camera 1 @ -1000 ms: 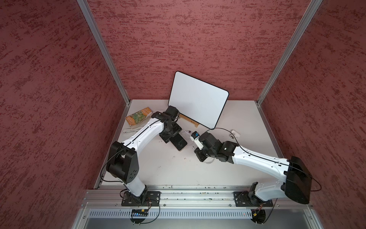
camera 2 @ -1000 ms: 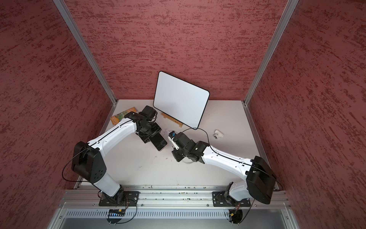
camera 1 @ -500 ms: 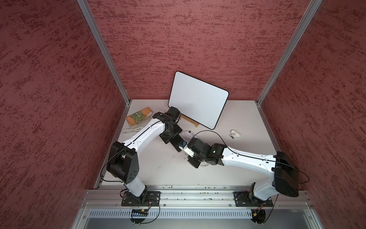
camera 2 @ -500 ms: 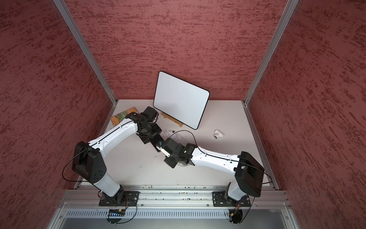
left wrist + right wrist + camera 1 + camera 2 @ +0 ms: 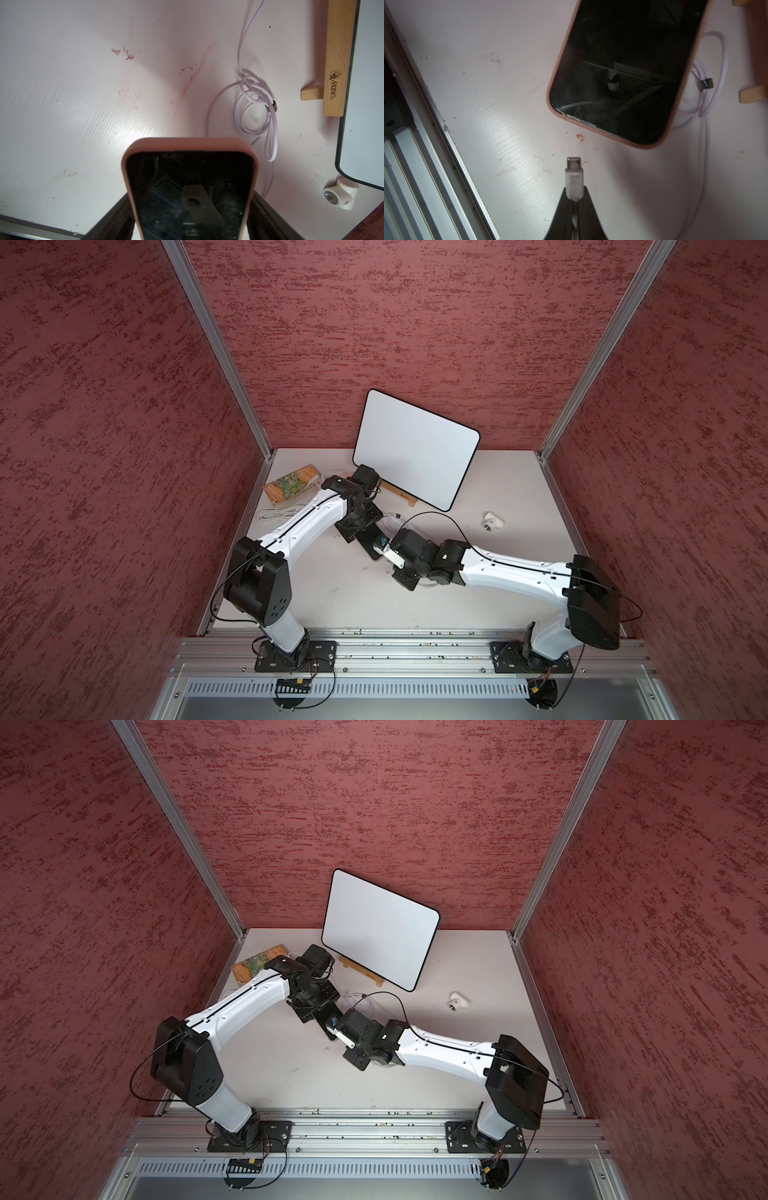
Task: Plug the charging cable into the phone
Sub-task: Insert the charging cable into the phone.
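Note:
The phone [image 5: 190,187], a black screen in a pinkish-tan case, is held up off the table between the black fingers of my left gripper [image 5: 191,218], which is shut on its sides. In both top views the phone [image 5: 368,543] [image 5: 326,1020] pokes out from under that gripper [image 5: 358,526]. My right gripper [image 5: 574,193] is shut on the charging cable's white plug [image 5: 573,174]. Its silver tip points toward the phone's near end [image 5: 623,62], a short gap away. The rest of the charging cable [image 5: 255,104] [image 5: 704,93] lies loosely coiled beside the phone.
A white black-rimmed board [image 5: 415,456] leans on a wooden stand [image 5: 399,495] at the back. At the back left are an orange-green packet [image 5: 291,485] and a bundled white cord [image 5: 276,514]. A small white fitting [image 5: 492,522] sits on the right. A metal rail [image 5: 395,651] runs along the front.
My right arm has swung left with the plug, bringing it close to the phone's near end. The left gripper and the phone have barely moved.

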`<state>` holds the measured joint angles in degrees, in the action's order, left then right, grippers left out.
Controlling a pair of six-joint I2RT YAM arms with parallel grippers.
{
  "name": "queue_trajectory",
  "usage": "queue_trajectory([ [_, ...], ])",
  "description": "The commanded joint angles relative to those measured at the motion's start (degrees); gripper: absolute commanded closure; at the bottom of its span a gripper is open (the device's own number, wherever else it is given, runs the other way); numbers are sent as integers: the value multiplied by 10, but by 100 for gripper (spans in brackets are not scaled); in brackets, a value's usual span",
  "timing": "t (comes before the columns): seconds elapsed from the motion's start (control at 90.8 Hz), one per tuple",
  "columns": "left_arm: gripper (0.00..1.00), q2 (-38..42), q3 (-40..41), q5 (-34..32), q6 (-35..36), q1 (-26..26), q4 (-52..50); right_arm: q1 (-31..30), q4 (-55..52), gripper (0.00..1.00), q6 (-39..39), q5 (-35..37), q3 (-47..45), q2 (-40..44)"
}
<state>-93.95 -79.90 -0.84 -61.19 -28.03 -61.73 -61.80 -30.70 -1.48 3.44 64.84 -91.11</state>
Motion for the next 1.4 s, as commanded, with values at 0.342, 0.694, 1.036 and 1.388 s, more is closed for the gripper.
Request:
queue_trajectory([
  [0.342, 100, 26, 3, -22, 2, -18, -2, -4, 10, 100, -1, 27, 17, -6],
  [0.694, 100, 26, -3, -25, 0, -28, -2, -4, 19, 100, 2, 27, 10, -6],
  [1.036, 100, 25, -2, -28, -2, -37, 0, -4, 26, 100, 3, 28, 8, -13],
  [1.388, 100, 22, -14, -40, 2, -37, -10, -4, 20, 100, 13, 23, -6, 9],
])
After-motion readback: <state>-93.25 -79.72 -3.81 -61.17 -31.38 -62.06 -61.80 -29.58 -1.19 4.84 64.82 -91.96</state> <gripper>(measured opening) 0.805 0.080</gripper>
